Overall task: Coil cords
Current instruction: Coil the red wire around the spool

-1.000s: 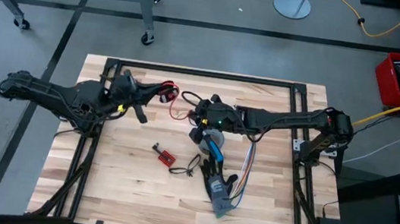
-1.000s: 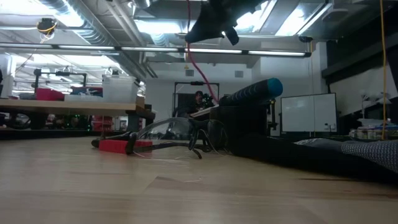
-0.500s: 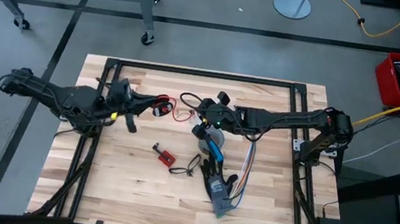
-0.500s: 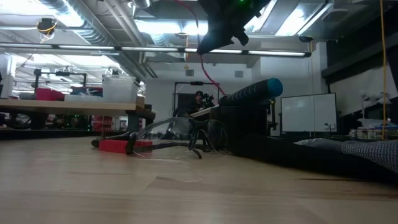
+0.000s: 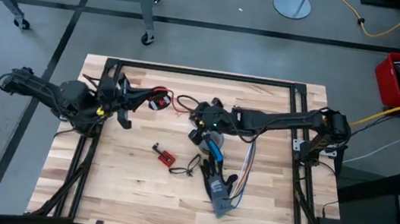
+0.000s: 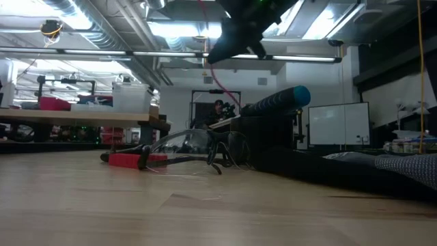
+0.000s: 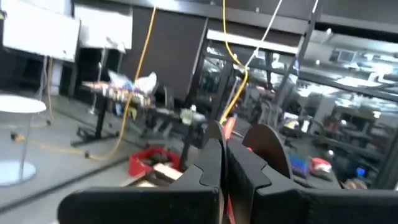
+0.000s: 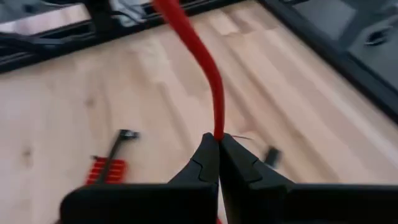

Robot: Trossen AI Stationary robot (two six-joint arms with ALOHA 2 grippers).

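The cords show in the high view as a small black-and-red bundle (image 5: 160, 101) above the table's far middle. A red strand (image 5: 180, 100) runs from it toward the right. My left gripper (image 5: 154, 101) is shut at the bundle. My right gripper (image 5: 195, 116) is shut on the red strand (image 8: 214, 81). In the low view the strand (image 6: 213, 72) hangs below the right gripper (image 6: 235, 42), well above the tabletop. My left gripper holds the cords' bundle clear of the table, its fingers coming about level from the table's left. In its wrist view a bit of red (image 7: 230, 126) shows between the shut fingers; which part that is cannot be told. My right gripper pinches the red strand (image 8: 218, 132) between its two fingertips, slanting down from the table's right. The strand leads away past the tips, lifted clear of the table.
Near the table's middle lie a small red board with a black wire (image 5: 165, 154), a grey tape roll (image 5: 217, 138), a blue-handled tool (image 5: 215, 151), multicoloured ribbon wires (image 5: 246, 164) and a grey-and-black glove (image 5: 219, 193). Bare wood lies at the near left.
My left gripper has swung a little toward the table's left edge, carrying the bundle and rolling slightly. The bundle now sits farther from my right gripper, which has stayed about where it was, shut on the red strand.
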